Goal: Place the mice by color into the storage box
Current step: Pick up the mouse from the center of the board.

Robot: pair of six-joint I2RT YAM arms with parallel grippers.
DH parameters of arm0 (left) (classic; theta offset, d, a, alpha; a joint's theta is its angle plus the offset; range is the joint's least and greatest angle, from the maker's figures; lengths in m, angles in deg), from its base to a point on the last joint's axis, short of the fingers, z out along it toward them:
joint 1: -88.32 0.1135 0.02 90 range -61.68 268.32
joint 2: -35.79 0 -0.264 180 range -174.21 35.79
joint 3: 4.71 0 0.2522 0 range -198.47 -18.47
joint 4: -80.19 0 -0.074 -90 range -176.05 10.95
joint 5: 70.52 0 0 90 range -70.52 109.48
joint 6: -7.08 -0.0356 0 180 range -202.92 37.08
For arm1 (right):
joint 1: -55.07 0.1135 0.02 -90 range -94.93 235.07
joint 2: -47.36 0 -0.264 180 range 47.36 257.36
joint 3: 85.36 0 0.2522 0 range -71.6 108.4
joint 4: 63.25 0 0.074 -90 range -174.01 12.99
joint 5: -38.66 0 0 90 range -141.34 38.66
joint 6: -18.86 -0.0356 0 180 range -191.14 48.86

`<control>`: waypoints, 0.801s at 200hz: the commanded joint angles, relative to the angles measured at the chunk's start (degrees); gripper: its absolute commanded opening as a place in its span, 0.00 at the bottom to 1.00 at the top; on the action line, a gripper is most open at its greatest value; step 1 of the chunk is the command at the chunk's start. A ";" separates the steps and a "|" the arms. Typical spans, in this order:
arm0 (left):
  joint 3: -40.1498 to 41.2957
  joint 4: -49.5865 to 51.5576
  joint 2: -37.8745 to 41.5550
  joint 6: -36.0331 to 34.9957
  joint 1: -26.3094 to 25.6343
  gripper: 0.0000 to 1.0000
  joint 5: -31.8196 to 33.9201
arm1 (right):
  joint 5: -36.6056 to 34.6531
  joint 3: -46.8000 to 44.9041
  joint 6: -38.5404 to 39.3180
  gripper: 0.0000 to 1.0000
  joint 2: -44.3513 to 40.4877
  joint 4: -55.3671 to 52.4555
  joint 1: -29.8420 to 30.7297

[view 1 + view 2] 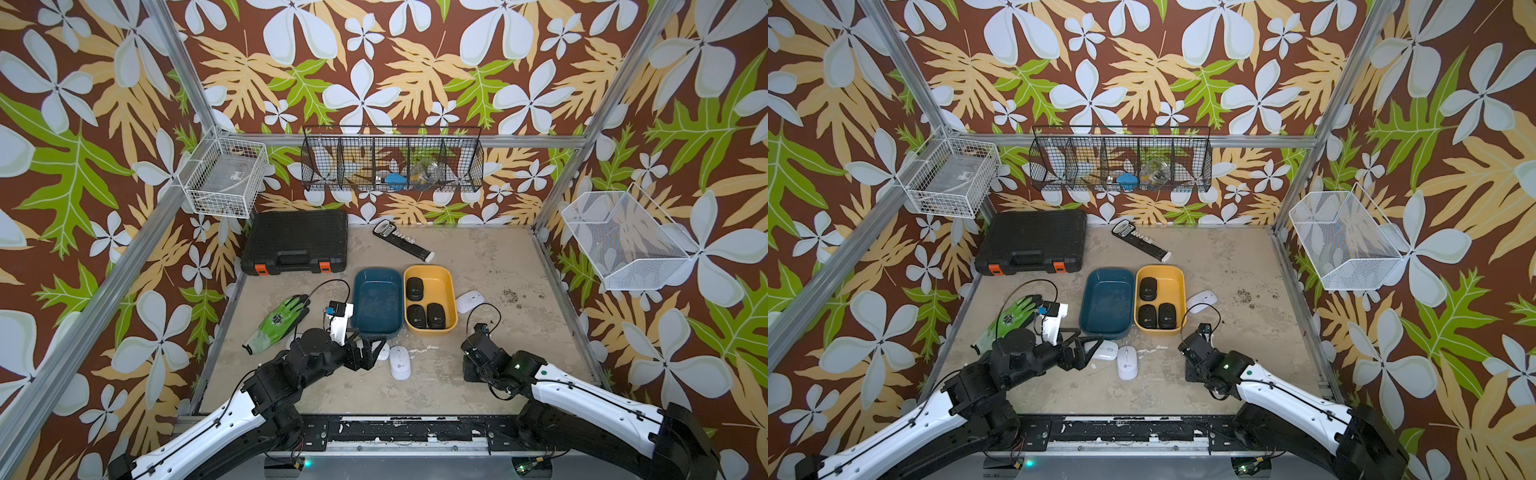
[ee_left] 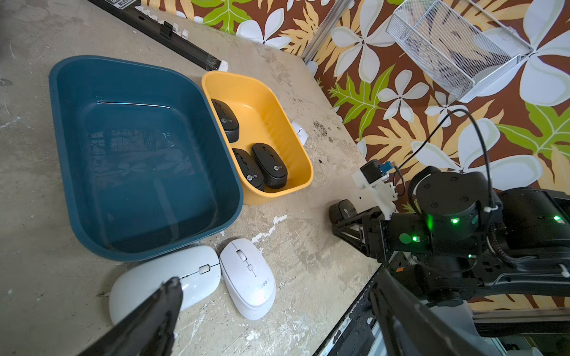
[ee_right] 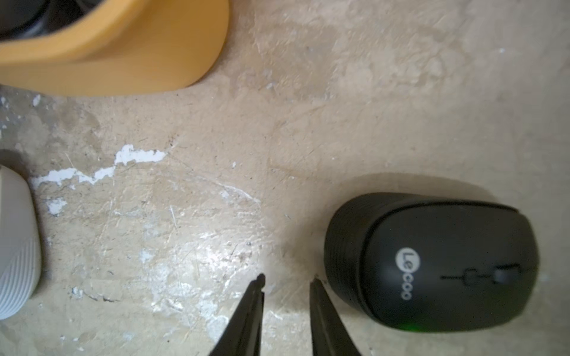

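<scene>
Three black mice (image 1: 424,307) lie in the yellow box (image 1: 441,282); the blue box (image 1: 377,301) beside it holds nothing. Two white mice (image 2: 246,277) (image 2: 163,280) lie side by side in front of the blue box. My left gripper (image 2: 274,286) hangs wide open over them, with nothing held. A third white mouse (image 1: 469,300) sits to the right of the yellow box. Another black mouse (image 3: 431,262) rests on the table just beside one finger of my right gripper (image 3: 287,280). Its jaws stand a little apart with only bare table between them.
A black tool case (image 1: 295,243) stands at the back left, a green glove (image 1: 278,322) lies left of the blue box, and a black strip with white pieces (image 1: 403,241) lies at the back. Wire baskets (image 1: 623,241) hang on the walls.
</scene>
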 commanded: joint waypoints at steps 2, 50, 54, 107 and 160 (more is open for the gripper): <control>0.09 -1.60 0.06 -0.44 0.01 0.99 -0.72 | -3.98 0.57 -3.86 0.23 -2.21 -6.39 0.00; 0.36 -2.75 -0.44 -1.10 0.04 1.00 -0.80 | -4.51 0.85 -4.11 0.00 -3.87 -7.01 -7.63; 0.34 -2.79 -0.51 -1.15 0.06 1.00 -0.73 | -4.66 1.05 -3.72 0.00 -3.18 -7.07 -8.40; 0.81 -2.58 0.43 -1.71 0.04 1.00 -0.98 | -2.03 1.60 -1.06 0.00 0.56 -6.76 -16.32; 2.11 -3.56 1.53 -1.78 0.04 1.00 -1.65 | -0.92 4.26 -1.66 0.00 -2.80 -12.69 -16.67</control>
